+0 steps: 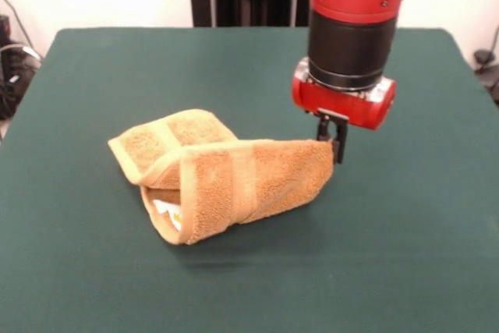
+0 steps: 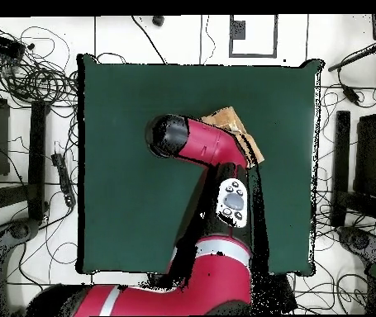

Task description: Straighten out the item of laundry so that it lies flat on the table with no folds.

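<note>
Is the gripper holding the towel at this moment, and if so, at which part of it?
It seems so: the gripper meets the raised end of the folded towel, which hangs lifted off the table. Whether it truly pinches the edge cannot be told.

1. A golden-tan terry towel (image 1: 222, 177) is seen left of centre in the front view, folded over itself, one end raised; a woven band and a white tag are visible.
2. The dark green worktop (image 1: 405, 255) is spread beneath it.
</note>
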`<state>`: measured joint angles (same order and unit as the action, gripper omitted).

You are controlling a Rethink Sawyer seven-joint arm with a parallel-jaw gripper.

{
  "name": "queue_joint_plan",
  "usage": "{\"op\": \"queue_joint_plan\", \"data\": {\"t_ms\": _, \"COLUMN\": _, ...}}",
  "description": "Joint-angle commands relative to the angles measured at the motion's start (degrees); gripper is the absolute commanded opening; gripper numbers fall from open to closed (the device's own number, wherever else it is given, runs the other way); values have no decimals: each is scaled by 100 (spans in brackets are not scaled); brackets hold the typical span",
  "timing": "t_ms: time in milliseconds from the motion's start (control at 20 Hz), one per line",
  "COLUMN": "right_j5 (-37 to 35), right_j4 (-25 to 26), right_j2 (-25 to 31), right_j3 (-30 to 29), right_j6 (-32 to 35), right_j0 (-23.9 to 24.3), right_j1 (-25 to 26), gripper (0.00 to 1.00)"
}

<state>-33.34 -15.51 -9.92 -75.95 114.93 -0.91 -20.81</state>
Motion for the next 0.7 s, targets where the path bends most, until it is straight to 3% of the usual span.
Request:
{"op": "queue_joint_plan", "data": {"t_ms": 50, "right_j5": 155, "right_j4": -392, "right_j2": 156, "right_j3": 209, "right_j6": 1690, "right_j0": -254, "right_j1": 647, "gripper": 0}}
{"op": "queue_joint_plan", "data": {"t_ms": 700, "right_j5": -7, "right_j4": -490, "right_j2": -25, "right_j3": 685, "right_j6": 1916, "right_j0": -448, "right_j1": 1018, "gripper": 0}}
